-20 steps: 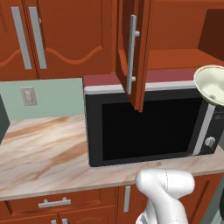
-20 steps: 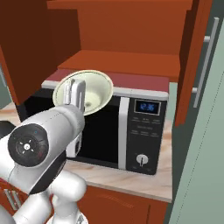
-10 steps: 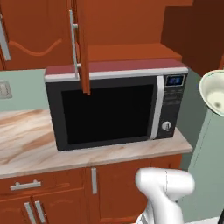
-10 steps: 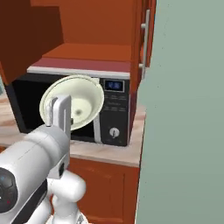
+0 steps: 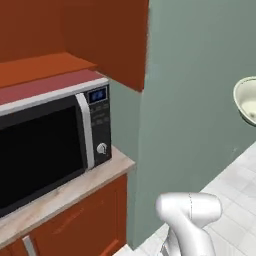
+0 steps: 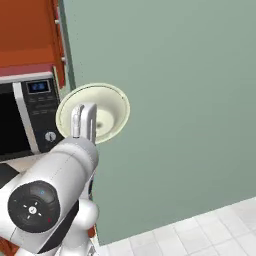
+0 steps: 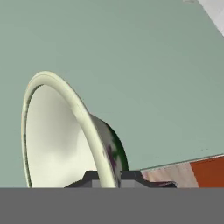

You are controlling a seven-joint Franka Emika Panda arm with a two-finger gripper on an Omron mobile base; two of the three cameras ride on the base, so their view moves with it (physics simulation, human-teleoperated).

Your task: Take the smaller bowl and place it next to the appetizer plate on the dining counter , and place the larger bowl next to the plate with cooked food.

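Observation:
The larger bowl point(image 6: 109, 109) is cream inside and stands tipped on its side in the air, its opening facing the right base view. In the hand view the larger bowl point(image 7: 52, 140) shows a grey outside with dark floral marks. My gripper point(image 6: 84, 110) is shut on the bowl's rim, one finger inside and one outside, and my gripper point(image 7: 107, 177) sits at the bottom of the hand view. The bowl's edge point(image 5: 247, 100) shows at the far right of the left base view. The smaller bowl, the plates and the dining counter are out of view.
A black microwave point(image 5: 45, 145) stands on a marbled wall counter point(image 5: 70, 192) under red-brown cabinets point(image 5: 105, 35). A tall flat grey-green panel point(image 6: 170, 100) rises close behind the bowl. White floor tiles point(image 5: 235, 195) lie to the right.
The whole scene has slid left as the base turns right: the microwave went from centre to the left edge and the grey-green panel came in. The bowl stays gripped.

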